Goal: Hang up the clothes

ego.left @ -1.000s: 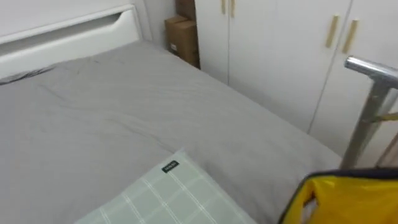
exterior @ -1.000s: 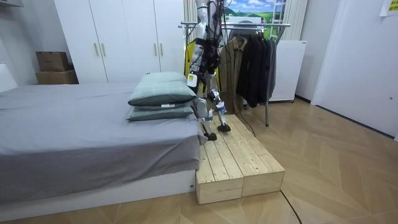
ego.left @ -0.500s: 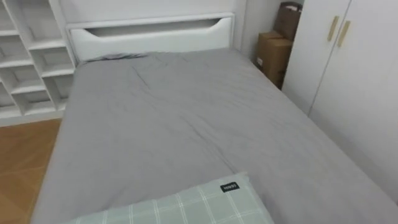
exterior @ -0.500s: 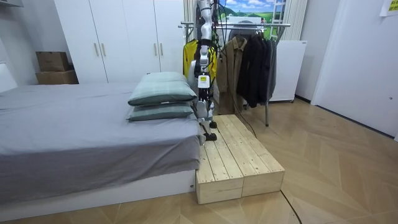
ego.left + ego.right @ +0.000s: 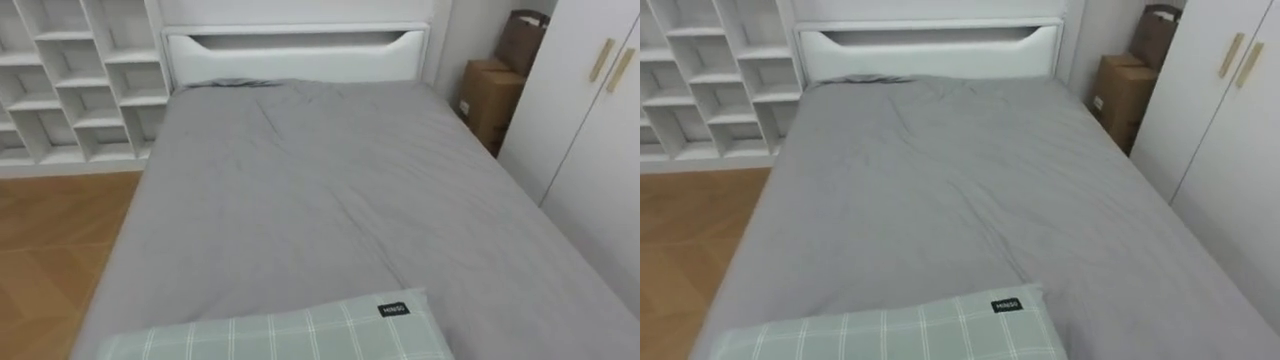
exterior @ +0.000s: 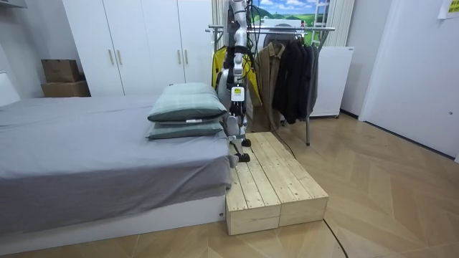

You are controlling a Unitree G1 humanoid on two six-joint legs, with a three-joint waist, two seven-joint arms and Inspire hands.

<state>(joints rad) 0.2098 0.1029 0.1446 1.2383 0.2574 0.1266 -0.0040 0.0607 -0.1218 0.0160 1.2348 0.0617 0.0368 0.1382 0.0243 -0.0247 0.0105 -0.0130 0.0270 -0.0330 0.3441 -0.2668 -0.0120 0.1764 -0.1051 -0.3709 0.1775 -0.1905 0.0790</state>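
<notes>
A yellow garment [image 6: 216, 63] hangs at the near end of the clothes rack [image 6: 287, 29], beside several dark coats [image 6: 290, 72]. I stand on a wooden platform [image 6: 276, 179] between that rack and the bed, facing along the bed toward its headboard. My left hand [image 6: 234, 95] hangs at my side in the room view, away from the garment. A grey bed [image 5: 300, 200] lies ahead in the eye views, with a green checked pillow [image 5: 290, 335] at its near end.
White cube shelves [image 5: 70, 80] stand left of the headboard [image 5: 300, 50]. Cardboard boxes [image 5: 490, 95] and a white wardrobe [image 5: 600, 130] line the right side. Wooden floor [image 5: 50, 240] runs along the bed's left. Two stacked pillows [image 6: 188, 107] lie beside me.
My view swung left, from the rack bar and yellow garment to the whole bed. In the room view I turned on the platform toward the bed; the yellow garment stayed on the rack.
</notes>
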